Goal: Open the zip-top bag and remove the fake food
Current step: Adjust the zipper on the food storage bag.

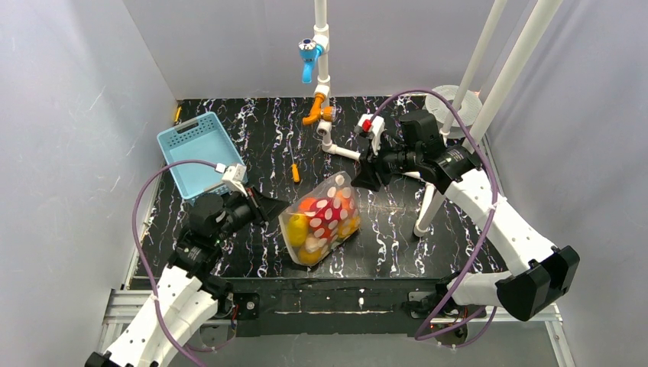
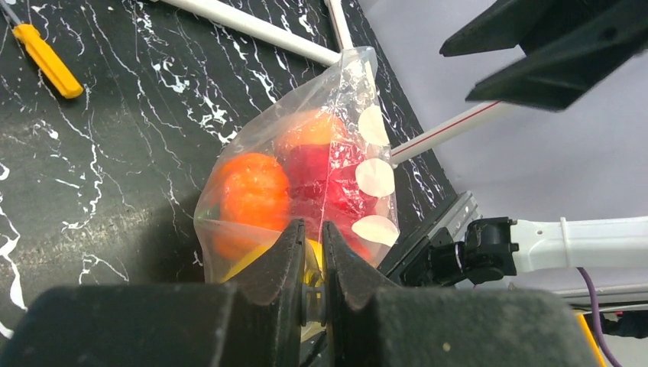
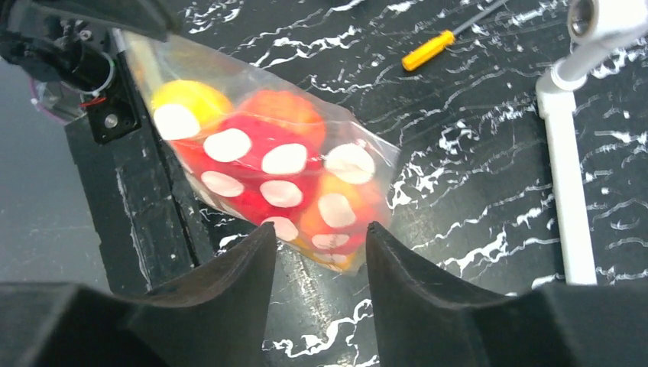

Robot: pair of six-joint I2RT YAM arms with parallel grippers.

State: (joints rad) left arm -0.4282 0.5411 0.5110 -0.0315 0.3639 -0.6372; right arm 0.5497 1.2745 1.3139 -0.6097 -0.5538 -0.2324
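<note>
The zip-top bag [image 1: 321, 218], clear with white dots, lies mid-table, stuffed with fake food. Through the plastic I see a round orange piece [image 2: 252, 191], a red piece [image 2: 321, 172] and a yellow piece [image 3: 191, 99]. My left gripper [image 1: 277, 210] is shut on the bag's left edge; in the left wrist view its jaws [image 2: 313, 252] pinch a fold of plastic. My right gripper [image 1: 358, 182] hovers at the bag's far right end. Its jaws [image 3: 321, 233] stand open, with the bag's end [image 3: 336, 245] just beyond the fingertips and not gripped.
A light blue basket [image 1: 195, 153] sits at the back left. An orange-handled screwdriver [image 1: 296, 173] lies behind the bag. White pipes [image 1: 428, 199] with a blue tap [image 1: 308, 57] and an orange fitting [image 1: 317, 111] stand behind and right. The table's front edge [image 1: 336, 283] runs close to the bag.
</note>
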